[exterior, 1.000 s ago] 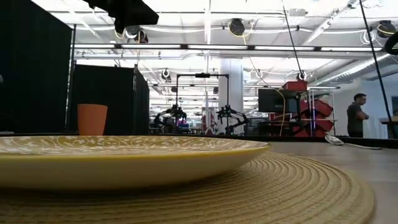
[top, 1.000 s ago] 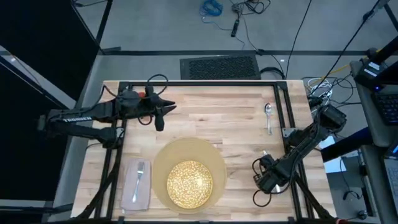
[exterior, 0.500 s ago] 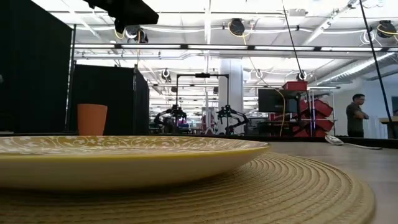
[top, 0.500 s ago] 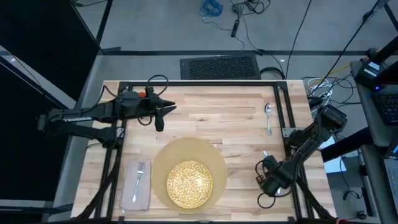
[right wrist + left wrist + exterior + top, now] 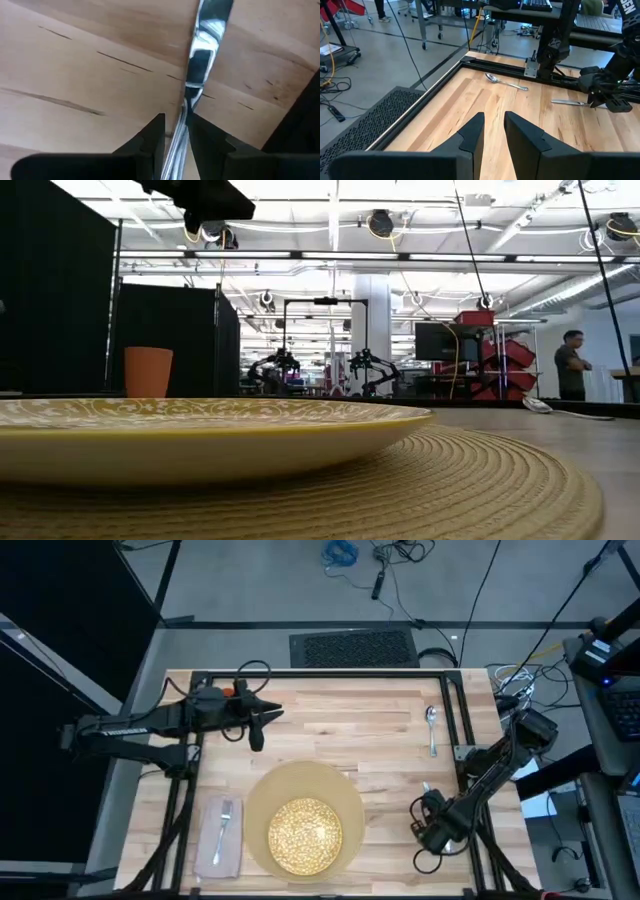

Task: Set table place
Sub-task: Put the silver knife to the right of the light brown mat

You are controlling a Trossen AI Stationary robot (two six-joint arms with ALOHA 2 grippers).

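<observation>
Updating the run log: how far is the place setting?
Done: plate on the round mat, fork on the napkin beside them. In hand: the right gripper is open over the knife, low over the table near its right edge. Left: place the knife, then the spoon lying at the far right and the orange cup. The left gripper waits, open, at far left.

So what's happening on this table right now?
A place setting is half laid. The gold-speckled plate sits on the round mat, with the fork on the napkin beside it. The right end effector is down at the table's right side, open over the knife lying on the wood. The left end effector hovers over the far left, fingers slightly apart and empty. The spoon lies at the far right, and the orange cup stands on the far side.
</observation>
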